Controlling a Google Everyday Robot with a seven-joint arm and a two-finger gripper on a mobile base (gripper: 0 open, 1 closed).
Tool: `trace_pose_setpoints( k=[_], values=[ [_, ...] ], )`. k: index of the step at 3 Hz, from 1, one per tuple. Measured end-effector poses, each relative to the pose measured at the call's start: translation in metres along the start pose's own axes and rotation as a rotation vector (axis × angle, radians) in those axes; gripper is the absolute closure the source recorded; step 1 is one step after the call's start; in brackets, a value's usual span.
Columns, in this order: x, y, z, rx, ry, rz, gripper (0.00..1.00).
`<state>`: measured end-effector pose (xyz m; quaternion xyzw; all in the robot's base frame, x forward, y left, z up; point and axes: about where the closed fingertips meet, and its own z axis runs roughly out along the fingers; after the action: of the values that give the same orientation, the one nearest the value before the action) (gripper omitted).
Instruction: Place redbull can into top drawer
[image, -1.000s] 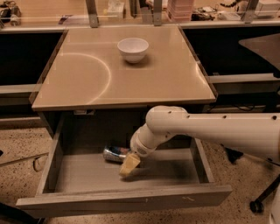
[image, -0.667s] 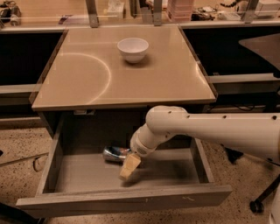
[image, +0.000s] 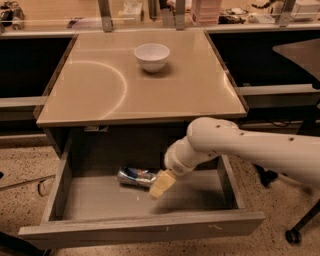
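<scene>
My gripper (image: 161, 185), a pale yellowish two-piece claw at the end of my thick white arm (image: 240, 145), is down inside the wide shallow grey wood-grain top drawer (image: 142, 229). The drawer is pulled fully open below a tan table top (image: 100, 95).

The small slim silver and blue redbull can (image: 134, 176) lies on its side on the drawer floor, near the middle and towards the back. The gripper's tip is at the can's right-hand end, touching it or just beside it. The gripper is open and has let the can go.

A round white bowl (image: 152, 56) stands on the table top, well apart from the drawer, and has no part in this job.

I judge the task to be at its last step. The can appears to rest on the drawer floor, so the placing itself looks done or very nearly done.

Next I should lift my arm straight up and back out over the drawer's right side. The withdrawal should be slow and clean. A can on its side rolls easily, so a brush from the gripper could send it across the floor.
</scene>
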<state>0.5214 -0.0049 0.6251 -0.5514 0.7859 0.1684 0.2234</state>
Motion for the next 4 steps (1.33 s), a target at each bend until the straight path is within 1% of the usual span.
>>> trace_pose_setpoints(
  k=[1,2,3,4],
  values=[
    [0.015,-0.016,-0.052,0.1,-0.008,0.044,0.0],
    [0.019,-0.029,-0.1,0.195,-0.012,0.06,0.0],
    [0.012,-0.033,-0.142,0.278,0.001,0.051,0.0],
    [-0.008,-0.034,-0.178,0.353,0.007,0.013,0.0]
  ],
)
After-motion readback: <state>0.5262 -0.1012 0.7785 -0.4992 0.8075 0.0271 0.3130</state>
